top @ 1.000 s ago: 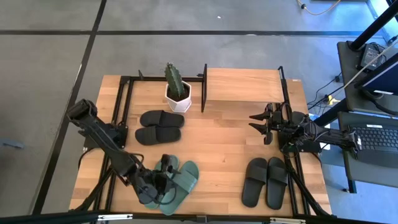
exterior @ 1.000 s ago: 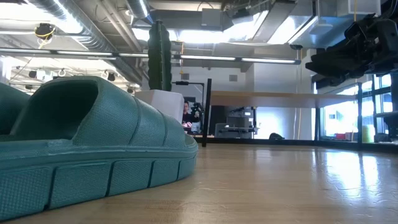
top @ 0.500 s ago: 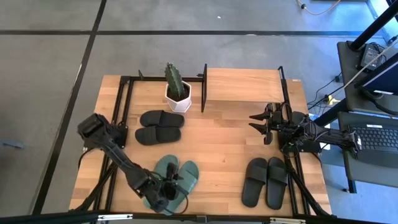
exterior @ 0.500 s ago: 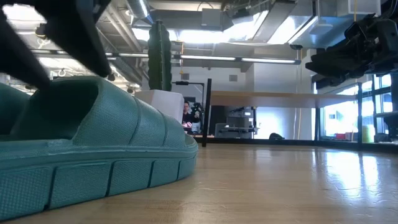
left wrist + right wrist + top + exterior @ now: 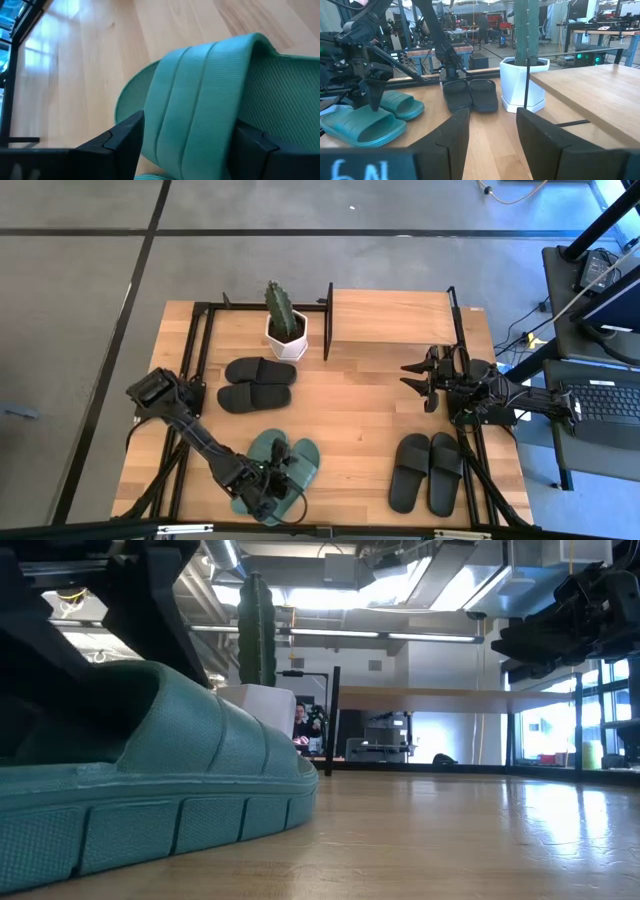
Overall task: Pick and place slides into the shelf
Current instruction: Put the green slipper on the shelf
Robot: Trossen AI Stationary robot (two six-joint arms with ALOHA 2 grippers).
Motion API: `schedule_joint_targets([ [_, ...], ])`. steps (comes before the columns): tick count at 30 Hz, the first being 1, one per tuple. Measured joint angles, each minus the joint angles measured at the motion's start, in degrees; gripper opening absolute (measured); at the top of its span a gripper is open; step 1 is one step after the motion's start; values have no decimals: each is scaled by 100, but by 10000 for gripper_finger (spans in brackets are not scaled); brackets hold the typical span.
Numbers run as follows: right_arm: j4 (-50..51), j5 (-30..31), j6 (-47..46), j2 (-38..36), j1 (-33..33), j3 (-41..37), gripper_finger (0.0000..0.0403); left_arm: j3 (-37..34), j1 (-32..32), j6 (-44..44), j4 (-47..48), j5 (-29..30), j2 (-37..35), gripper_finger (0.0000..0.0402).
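While reaching low over the desk [image 5: 350, 395], left tool [image 5: 187, 145] spread astride ribbed strap of sage-green slide [image 5: 210, 115]; right tool [image 5: 490, 132] released, idle.

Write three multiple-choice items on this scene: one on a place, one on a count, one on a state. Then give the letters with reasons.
1. Where is the left tool?
A. over the green slides
B. at the cactus pot
C. over the shelf

2. How many black slides lie on the table?
A. two
B. four
C. six

3. What stands on the shelf's top board?
A. nothing
B. a green pair
C. the cactus

Answers:
1 A: the high view shows it down at the green pair, its fingers either side of a strap.
2 B: one pair near the pot, one pair near the right tool.
3 A: the board shows bare.
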State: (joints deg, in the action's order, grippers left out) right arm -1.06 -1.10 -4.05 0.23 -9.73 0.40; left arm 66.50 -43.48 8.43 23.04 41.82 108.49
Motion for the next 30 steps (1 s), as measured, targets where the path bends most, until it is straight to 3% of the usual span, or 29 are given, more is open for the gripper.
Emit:
schedule_joint_targets([
  [6, 0, 0, 0, 0, 1, 0, 165, 0, 48, 3, 1, -151, 0, 166],
  [14, 0, 0, 2, 0, 1, -1, 165, -1, 140, 1, -149, -400, 0, 19],
  [24, 0, -2, -25, 0, 1, -2, 165, 137, 446, -2, -296, -602, -22, 7],
  [30, -15, -2, -174, 0, 1, 0, 165, 991, 699, -4, 387, -572, -20, 5],
])
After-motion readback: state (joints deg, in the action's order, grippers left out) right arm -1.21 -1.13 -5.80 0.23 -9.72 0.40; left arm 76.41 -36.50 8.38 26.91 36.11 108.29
